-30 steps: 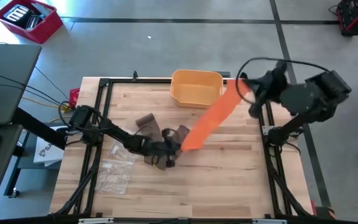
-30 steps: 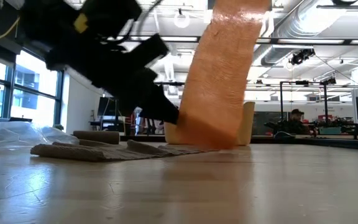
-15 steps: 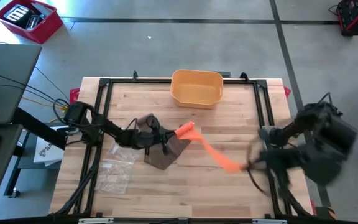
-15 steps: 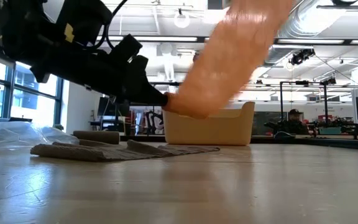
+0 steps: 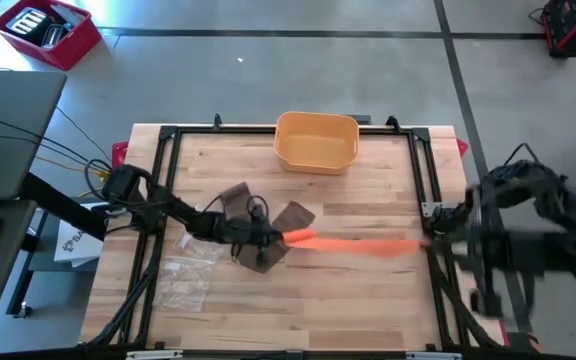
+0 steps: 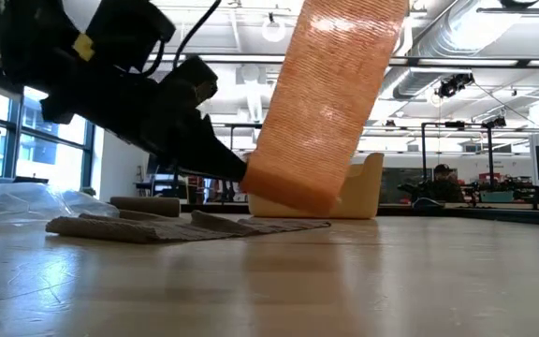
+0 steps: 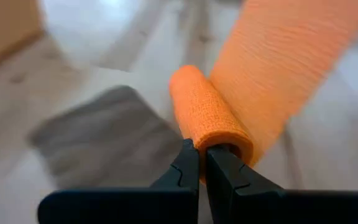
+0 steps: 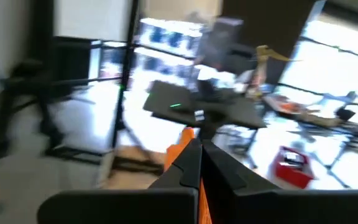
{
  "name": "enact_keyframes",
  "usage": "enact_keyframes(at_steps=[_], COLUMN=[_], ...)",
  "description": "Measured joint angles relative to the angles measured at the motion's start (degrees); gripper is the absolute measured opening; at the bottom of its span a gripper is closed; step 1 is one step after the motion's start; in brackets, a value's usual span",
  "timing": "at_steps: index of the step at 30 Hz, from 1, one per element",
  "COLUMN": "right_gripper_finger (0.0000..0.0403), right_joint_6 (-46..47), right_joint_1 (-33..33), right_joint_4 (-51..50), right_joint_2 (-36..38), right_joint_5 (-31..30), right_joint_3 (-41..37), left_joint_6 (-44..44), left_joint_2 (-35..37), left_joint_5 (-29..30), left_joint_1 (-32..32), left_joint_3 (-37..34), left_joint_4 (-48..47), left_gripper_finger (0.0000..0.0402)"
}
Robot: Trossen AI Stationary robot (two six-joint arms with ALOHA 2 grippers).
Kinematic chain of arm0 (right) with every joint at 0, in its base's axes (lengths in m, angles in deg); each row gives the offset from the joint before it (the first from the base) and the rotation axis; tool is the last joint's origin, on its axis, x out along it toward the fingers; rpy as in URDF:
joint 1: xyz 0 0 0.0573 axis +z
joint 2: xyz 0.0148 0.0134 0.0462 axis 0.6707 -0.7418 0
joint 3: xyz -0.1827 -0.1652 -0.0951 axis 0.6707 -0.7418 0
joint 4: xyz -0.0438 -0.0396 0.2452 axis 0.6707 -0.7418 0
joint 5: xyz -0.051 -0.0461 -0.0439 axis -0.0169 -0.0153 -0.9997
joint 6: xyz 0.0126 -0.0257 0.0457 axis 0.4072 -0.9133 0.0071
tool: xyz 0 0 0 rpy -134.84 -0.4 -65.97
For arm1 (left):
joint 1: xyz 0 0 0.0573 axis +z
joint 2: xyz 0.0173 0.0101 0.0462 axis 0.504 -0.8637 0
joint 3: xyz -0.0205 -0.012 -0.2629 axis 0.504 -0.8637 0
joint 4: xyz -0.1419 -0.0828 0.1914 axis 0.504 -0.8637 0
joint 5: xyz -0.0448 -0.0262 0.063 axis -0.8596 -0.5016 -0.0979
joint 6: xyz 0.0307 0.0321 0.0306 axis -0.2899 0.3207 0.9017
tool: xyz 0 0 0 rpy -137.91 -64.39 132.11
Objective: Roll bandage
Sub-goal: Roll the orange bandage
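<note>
The orange bandage is partly wound into a roll (image 5: 298, 237) (image 7: 207, 115) just right of the table's middle. Its loose strip (image 5: 368, 244) (image 6: 330, 84) runs from the roll up toward the right edge. My left gripper (image 5: 274, 238) (image 7: 202, 155) is shut on the roll, reaching in from the left. My right gripper (image 5: 430, 240) (image 8: 199, 152) is high over the right edge, blurred in the high view. It is shut on the strip's far end. My left gripper pinches the roll's near end (image 7: 213, 142) between its two fingers. The fingers slant down from the table's left and lie along the roll's axis. The roll hangs clear of the table (image 6: 288, 192). My right gripper has the strip's free end (image 8: 188, 138) between its shut fingers, with orange showing above and below them. It holds that end high above the table's right edge. From there the strip runs straight and flat down to the roll.
Brown bandages (image 5: 233, 196) (image 5: 294, 214) (image 5: 258, 260) lie under and around my left gripper. Clear plastic wrappers (image 5: 183, 272) lie near the left edge. A yellow bin (image 5: 316, 140) stands at the far edge. Black frame rails (image 5: 431, 190) line the table's sides.
My right gripper has swung from the far right corner toward the near edge along the table's right side, carrying the strip's end. The strip slanted toward the far right before; it now runs straight to the right. My left gripper has rolled its wrist, turning the roll.
</note>
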Motion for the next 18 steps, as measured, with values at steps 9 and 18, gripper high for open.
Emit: enact_keyframes(at_steps=[9,18], right_gripper_finger=[0.0000,0.0000], right_joint_6=[-4.74,16.54], right_joint_1=[-21.29,-50.31], right_joint_4=[-3.55,-34.59], right_joint_2=[8.38,14.85], right_joint_5=[-0.23,10.00], right_joint_3=[-0.05,-1.86], left_joint_6=[2.56,3.09], left_joint_2=[-0.01,5.34], left_joint_5=[-18.27,-25.13], left_joint_1=[-7.56,-13.93], left_joint_3=[15.88,26.43], left_joint_4=[-15.50,-19.79], left_gripper_finger=[0.0001,0.0000])
